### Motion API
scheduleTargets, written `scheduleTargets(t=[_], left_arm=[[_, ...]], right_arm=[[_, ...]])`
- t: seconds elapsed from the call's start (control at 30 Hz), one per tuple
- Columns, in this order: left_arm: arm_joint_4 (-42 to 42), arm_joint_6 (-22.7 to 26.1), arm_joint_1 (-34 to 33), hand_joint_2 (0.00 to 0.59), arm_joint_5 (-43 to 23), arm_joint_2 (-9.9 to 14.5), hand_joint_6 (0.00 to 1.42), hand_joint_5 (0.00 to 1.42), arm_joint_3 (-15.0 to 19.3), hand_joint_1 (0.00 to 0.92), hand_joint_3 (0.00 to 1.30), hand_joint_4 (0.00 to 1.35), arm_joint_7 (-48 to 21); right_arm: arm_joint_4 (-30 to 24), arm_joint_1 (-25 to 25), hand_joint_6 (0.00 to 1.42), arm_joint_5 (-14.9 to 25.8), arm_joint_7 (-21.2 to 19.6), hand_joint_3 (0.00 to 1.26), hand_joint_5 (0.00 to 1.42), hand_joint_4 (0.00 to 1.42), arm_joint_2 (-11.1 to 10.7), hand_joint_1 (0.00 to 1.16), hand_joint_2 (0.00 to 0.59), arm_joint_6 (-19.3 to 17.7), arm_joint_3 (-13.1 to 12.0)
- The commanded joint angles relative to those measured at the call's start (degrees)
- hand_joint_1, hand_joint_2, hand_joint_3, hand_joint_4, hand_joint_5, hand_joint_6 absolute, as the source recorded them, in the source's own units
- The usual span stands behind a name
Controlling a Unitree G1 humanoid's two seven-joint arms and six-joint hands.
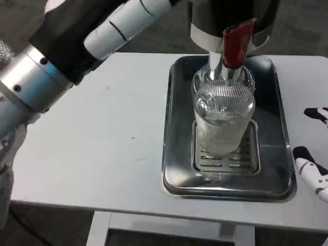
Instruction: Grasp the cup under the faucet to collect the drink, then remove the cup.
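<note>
cup (224, 119): clear, ribbed | faucet (234, 43) handle: red | tray (177, 154): silver (slotted grate) | table (102, 138): white

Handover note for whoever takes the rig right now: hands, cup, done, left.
Left hand: partly in view; it reaches up towards the dispenser, but its state can't be told.
Right hand: at the table's right edge beside the tray, holding nothing, fingers apart.
Cup: clear ribbed glass, upright on the tray's grate, under the faucet with the red lever. No hand on it.
Done: cup in place. Fill level unclear.
Left: grasp cup, collect drink, remove cup.
</note>
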Motion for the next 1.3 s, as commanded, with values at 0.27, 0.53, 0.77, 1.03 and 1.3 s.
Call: scheduleTargets(t=[0.27,0.53,0.77,1.03,1.3], left_arm=[[6.46,2.09,-3.41,0.121,-0.74,-2.95,0.28,0.27,-3.63,0.000,0.16,0.13,-4.62],[8.40,2.29,-3.37,0.116,-0.10,-3.25,0.28,0.27,-4.53,0.000,0.16,0.13,-6.54],[9.28,2.58,-2.92,0.112,1.32,-1.74,0.28,0.27,-5.55,0.000,0.16,0.13,-9.11],[10.39,1.74,-3.16,0.105,3.54,-1.31,0.27,0.27,-6.59,0.000,0.17,0.13,-10.36],[11.38,0.54,-3.94,0.099,5.82,-0.83,0.27,0.27,-7.76,0.000,0.17,0.13,-11.84]], right_arm=[[-0.21,0.46,0.15,0.78,-0.86,0.13,0.06,0.05,-0.44,0.40,0.476,-0.18,-0.30],[0.03,0.56,0.15,0.59,-1.01,0.13,0.06,0.05,-0.39,0.40,0.476,0.08,0.04],[0.22,0.33,0.15,0.43,-0.89,0.13,0.06,0.05,-0.30,0.40,0.476,0.39,0.52],[0.50,-0.22,0.14,0.38,-0.88,0.13,0.06,0.05,-0.30,0.40,0.476,0.74,1.09],[0.62,-0.18,0.13,0.38,-0.94,0.13,0.06,0.06,-0.28,0.40,0.476,0.90,1.17]])
